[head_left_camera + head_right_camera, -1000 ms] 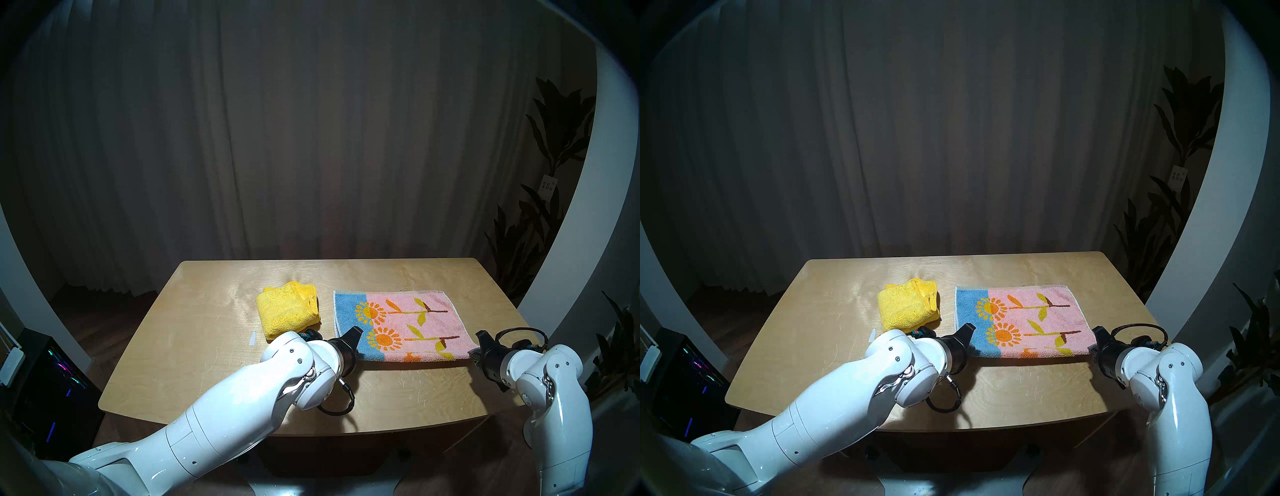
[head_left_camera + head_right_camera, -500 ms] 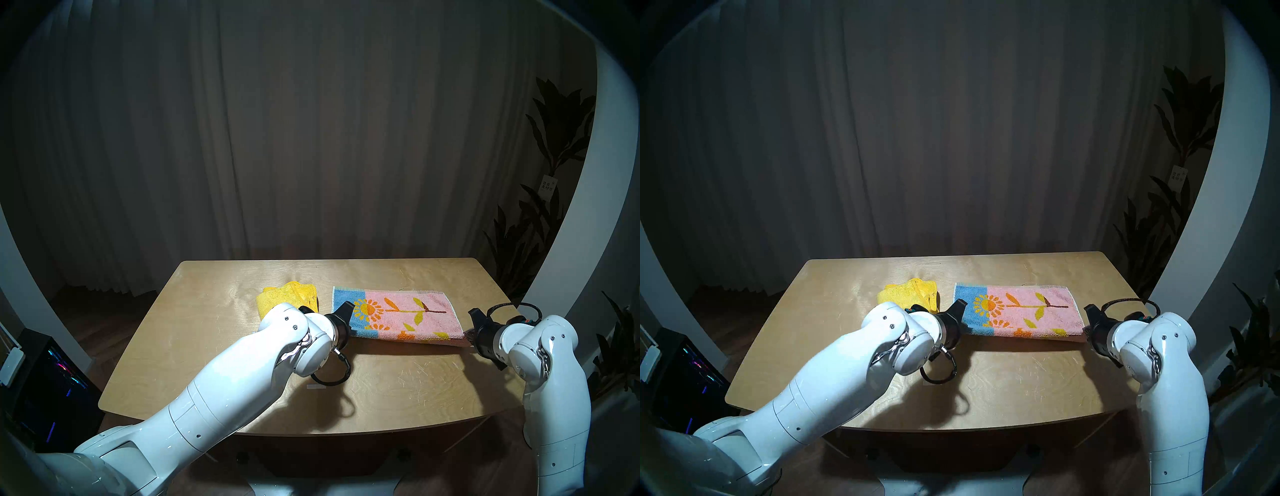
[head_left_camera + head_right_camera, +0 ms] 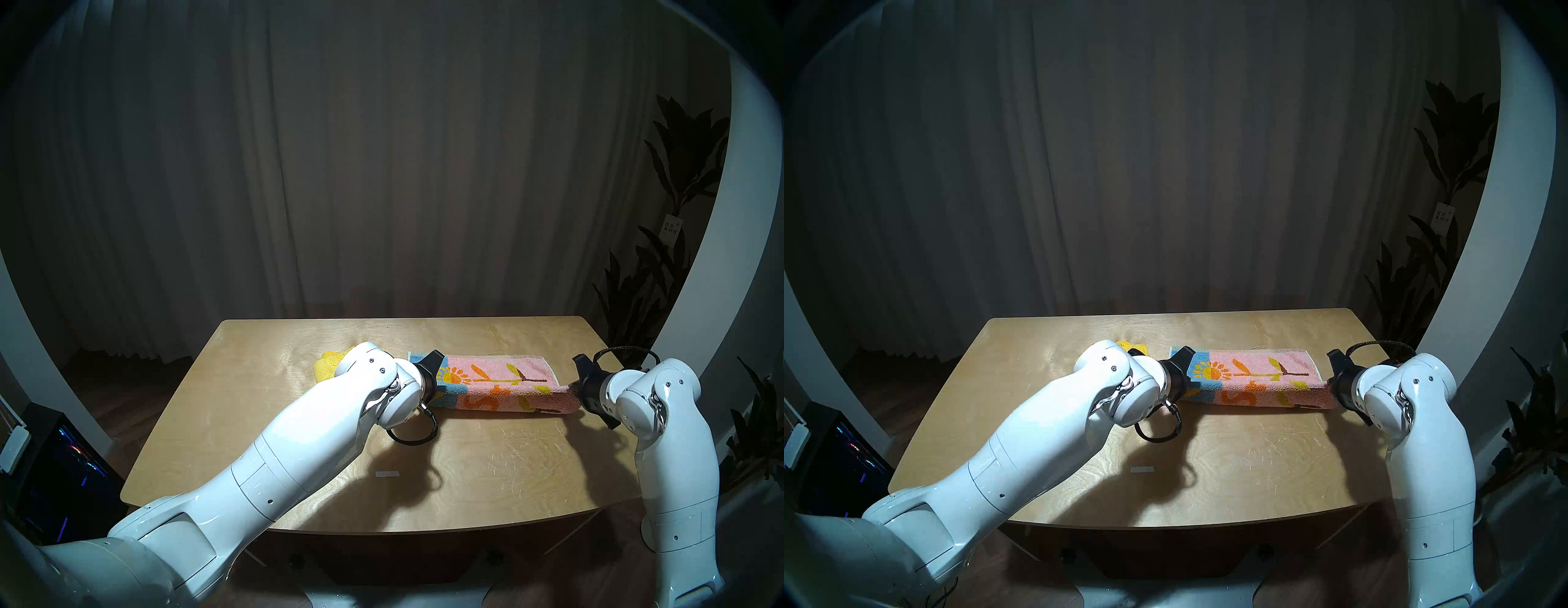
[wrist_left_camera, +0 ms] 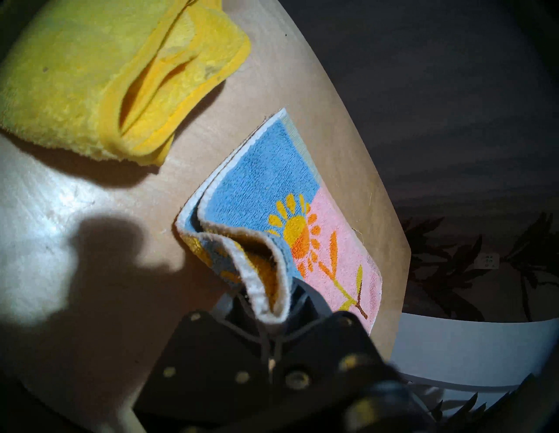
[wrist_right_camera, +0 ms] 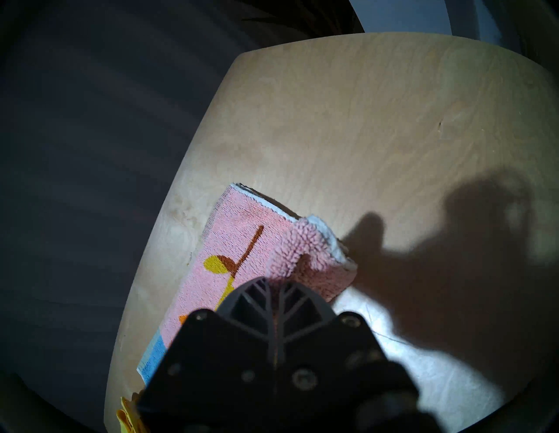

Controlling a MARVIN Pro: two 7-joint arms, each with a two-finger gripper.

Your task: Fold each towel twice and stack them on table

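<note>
Both grippers clamped on sunflower towel, far-center-right of table: left gripper pinches its near-left corner, right gripper its near-right corner, near edge lifted. Folded yellow towel lies just left.

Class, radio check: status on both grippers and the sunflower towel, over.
Left gripper and right gripper shut on sunflower towel near corners. Near edge lifted, fold unfinished. Yellow towel folded alongside, nothing blocking.

Sunflower towel half-folded, yellow towel folded
</note>
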